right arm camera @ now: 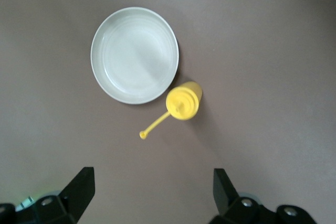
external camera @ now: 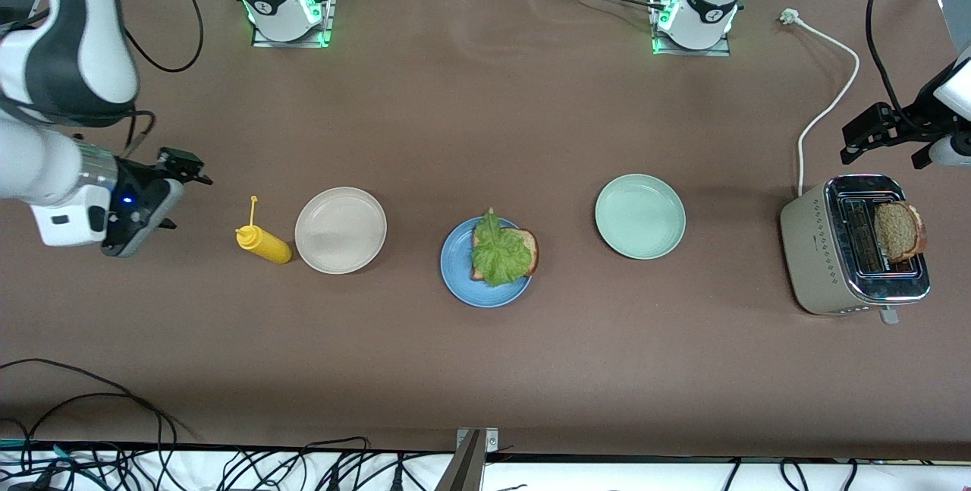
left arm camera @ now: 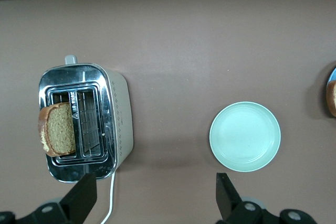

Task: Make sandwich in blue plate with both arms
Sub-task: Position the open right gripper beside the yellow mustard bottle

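The blue plate [external camera: 457,278] sits mid-table. On it lies one slice of brown bread [external camera: 530,247] with a ruffled green lettuce leaf [external camera: 499,253] on top. A second brown slice [external camera: 899,230] [left arm camera: 59,129] sticks up out of the toaster [external camera: 815,248] [left arm camera: 119,114] at the left arm's end of the table. My left gripper [external camera: 865,134] [left arm camera: 156,195] hangs open and empty over the table by the toaster's white cord. My right gripper [external camera: 176,195] [right arm camera: 152,187] hangs open and empty over bare table beside the mustard bottle.
A pale green plate [external camera: 639,215] [left arm camera: 245,136] lies between the blue plate and the toaster. A beige plate [external camera: 340,230] [right arm camera: 135,55] and a yellow mustard bottle [external camera: 263,243] [right arm camera: 184,100] stand toward the right arm's end. The toaster's white cord [external camera: 831,104] runs toward the left arm's base.
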Robot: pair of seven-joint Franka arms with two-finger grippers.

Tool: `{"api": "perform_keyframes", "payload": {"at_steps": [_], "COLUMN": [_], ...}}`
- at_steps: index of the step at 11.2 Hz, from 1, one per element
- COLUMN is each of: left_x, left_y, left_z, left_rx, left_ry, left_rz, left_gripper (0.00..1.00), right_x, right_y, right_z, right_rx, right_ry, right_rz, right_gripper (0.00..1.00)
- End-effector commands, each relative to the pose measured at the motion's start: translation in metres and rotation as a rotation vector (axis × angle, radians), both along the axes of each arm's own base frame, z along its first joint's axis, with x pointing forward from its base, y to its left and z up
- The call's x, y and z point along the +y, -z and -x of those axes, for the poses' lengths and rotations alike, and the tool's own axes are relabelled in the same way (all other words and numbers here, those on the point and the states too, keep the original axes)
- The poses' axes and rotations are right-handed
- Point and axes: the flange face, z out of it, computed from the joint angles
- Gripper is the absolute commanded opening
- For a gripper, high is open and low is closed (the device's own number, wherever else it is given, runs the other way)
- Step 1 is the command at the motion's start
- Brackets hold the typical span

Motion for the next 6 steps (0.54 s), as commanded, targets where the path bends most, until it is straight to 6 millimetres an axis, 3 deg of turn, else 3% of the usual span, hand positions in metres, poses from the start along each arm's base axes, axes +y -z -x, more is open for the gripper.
{"api": "perform_keyframes", "payload": {"at_steps": [1, 6], "left_x": [0.004, 0.007], "left_y": [-0.007, -0.007], "left_z": [-0.003, -0.003], "left_rx": [-0.012, -0.012], "left_ry": [0.011, 0.004], "left_rz": [0.007, 0.008], "left_gripper": [1.0, 1.0], "right_x": [-0.059, -0.123], "right_y": [0.017, 0.079], "right_z": [0.014, 0.014], "right_rx": [-0.016, -0.094], "right_ry": [-0.117, -0.274], "right_rz": [-0.177, -0.429], "right_gripper": [1.0, 1.0]}}
